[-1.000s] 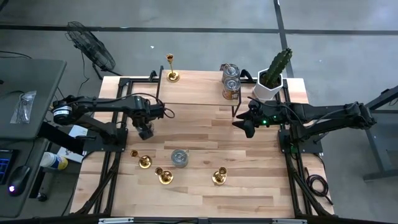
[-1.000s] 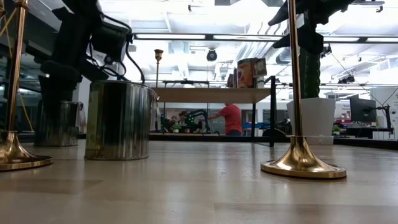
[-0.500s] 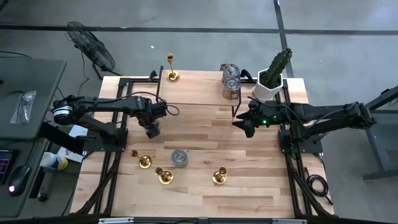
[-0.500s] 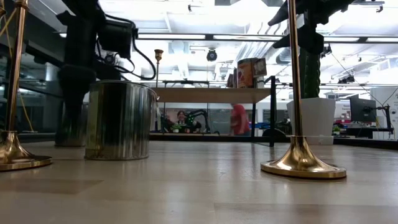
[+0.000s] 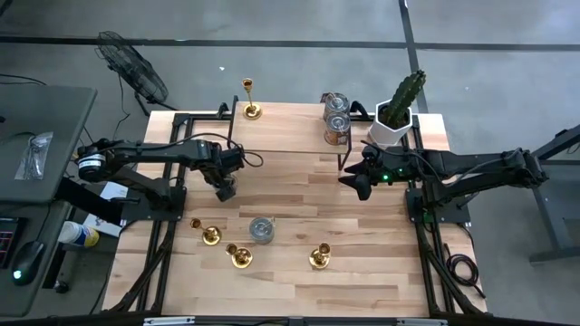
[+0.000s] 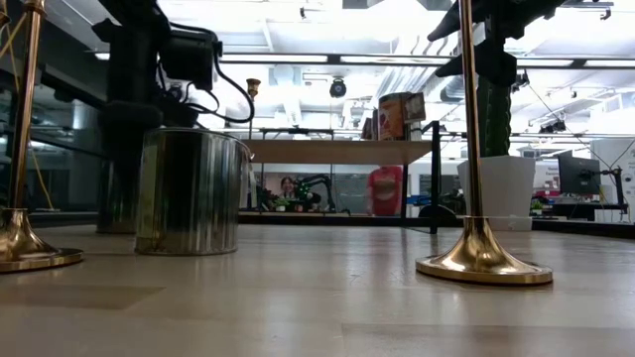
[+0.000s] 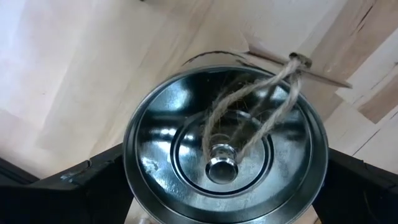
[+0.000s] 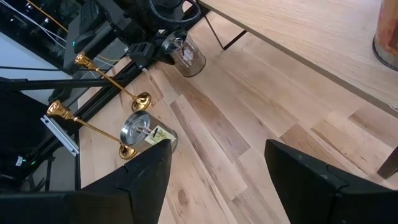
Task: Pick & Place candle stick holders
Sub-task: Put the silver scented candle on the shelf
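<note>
Four gold candle stick holders stand upright on their round bases: one (image 5: 249, 100) on the raised shelf at the far side, and three near the front edge, at the left (image 5: 210, 234), beside it (image 5: 240, 256) and at the middle (image 5: 319, 256). My left gripper (image 5: 225, 188) is left of the table's middle, shut on a silver-lidded tin can (image 7: 224, 149) with a twine loop on its lid. My right gripper (image 5: 358, 181) is open and empty at the right of the middle, beside the shelf's leg. My left gripper pinches the tin can between its two fingers, one finger (image 7: 81, 186) on each side of the can's wall just under the lid rim (image 7: 129, 168). The fingers come from above, pointing down. The can stays upright; whether its bottom touches the table I cannot tell.
A second tin can (image 5: 262, 229) stands among the front candle stick holders. Stacked cans (image 5: 336, 118) and a potted cactus (image 5: 399, 113) are at the far right. The shelf frame (image 5: 272, 136) spans the far side. Bare wood lies in the middle.
My left gripper has gone a little toward the table's right edge, carrying the tin can upright with it.
</note>
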Robot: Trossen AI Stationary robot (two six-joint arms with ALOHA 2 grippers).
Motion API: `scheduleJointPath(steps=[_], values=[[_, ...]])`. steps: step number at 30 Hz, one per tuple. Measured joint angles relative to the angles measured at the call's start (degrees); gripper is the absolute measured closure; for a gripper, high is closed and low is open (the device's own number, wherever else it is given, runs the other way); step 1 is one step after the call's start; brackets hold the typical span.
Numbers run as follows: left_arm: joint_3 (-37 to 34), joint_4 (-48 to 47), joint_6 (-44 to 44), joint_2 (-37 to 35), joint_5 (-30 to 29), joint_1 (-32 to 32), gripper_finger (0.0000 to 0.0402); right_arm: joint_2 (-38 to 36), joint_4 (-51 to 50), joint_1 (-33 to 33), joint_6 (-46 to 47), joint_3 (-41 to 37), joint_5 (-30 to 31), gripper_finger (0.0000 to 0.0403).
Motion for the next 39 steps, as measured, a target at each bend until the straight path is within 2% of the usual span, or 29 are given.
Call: scheduleJointPath(steps=[5,22,33,39], values=[[0.0,1.0,-0.7,0.0,1.0,0.0,0.0018,0.0,0.0,0.0,0.0,0.0,0.0,0.0151],[0.0,7.8,-0.9,0.0,-1.5,0.0,0.0018,0.1,0.0,0.0,0.0,0.0,0.0,0.0151],[0.1,8.7,-1.1,8.9,1.7,0.0,0.0018,0.1,0.0,0.0,0.0,0.0,0.0,0.0151],[0.1,9.3,-2.4,10.2,3.4,0.0,0.0018,0.1,0.0,0.0,0.0,0.0,0.0,0.0151]])
